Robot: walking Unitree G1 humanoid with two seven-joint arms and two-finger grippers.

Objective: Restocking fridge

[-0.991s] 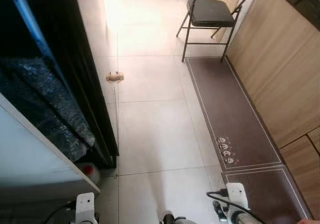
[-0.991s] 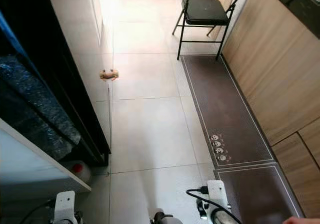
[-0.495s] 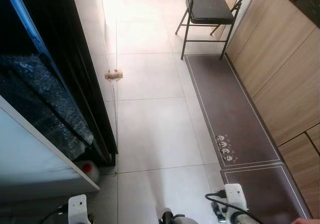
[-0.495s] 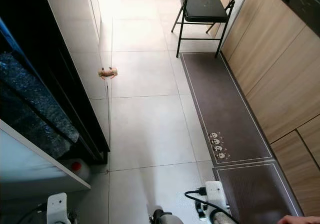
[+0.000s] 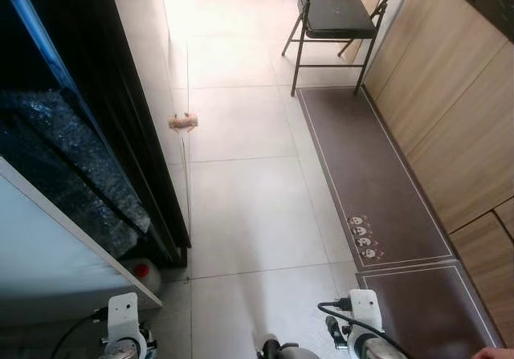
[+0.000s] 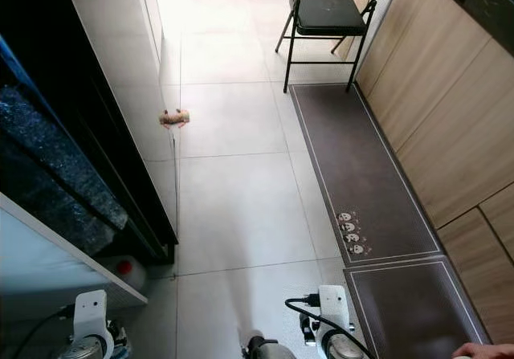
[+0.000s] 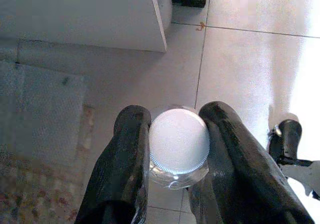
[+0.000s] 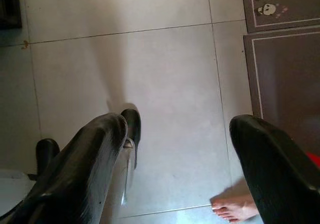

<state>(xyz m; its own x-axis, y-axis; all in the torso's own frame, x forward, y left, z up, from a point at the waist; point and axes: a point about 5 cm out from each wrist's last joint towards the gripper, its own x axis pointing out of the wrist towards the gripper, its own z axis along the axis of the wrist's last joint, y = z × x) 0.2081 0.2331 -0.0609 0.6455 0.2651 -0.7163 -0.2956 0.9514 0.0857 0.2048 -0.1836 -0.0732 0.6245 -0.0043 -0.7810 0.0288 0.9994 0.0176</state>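
In the left wrist view my left gripper (image 7: 179, 134) is shut on a clear bottle with a white cap (image 7: 179, 140), held over the tiled floor. The open black fridge (image 5: 88, 110) stands on my left, with a pale door shelf (image 5: 48, 254) jutting out low and a red-capped bottle (image 5: 143, 272) at its foot. My right gripper (image 8: 175, 144) hangs open over the tiles, with nothing between its fingers. Both wrists show at the bottom of the eye views, left wrist (image 5: 124, 335) and right wrist (image 5: 361, 327).
A brown runner mat (image 5: 365, 174) lies along wooden cabinets (image 5: 450, 110) on the right. A black folding chair (image 5: 333, 22) stands at the far end. A small tan object (image 5: 183, 121) lies on the tiles near the fridge. A person's bare foot (image 8: 232, 209) is near my right gripper.
The view has shifted slightly. Both wrists have moved a little to the left along the bottom edge; the left wrist shows more fully.
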